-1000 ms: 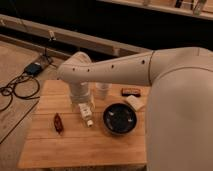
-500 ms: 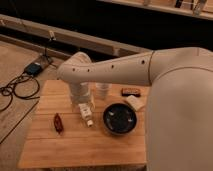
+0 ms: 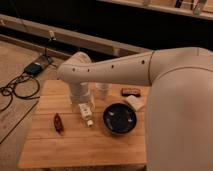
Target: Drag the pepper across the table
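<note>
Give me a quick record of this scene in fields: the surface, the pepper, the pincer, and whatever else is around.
surface: table, light wood planks
pepper: dark red, lying on the table toward the picture's left edge, nothing touching it
pincer: pointing down, well above the table, between the pepper and the black bowl, apart from the pepper
black bowl: on the table, to the picture's right of the pincer
white box: just behind the bowl
floor: cables to the picture's left of the table
task state: drag not yet begun
</note>
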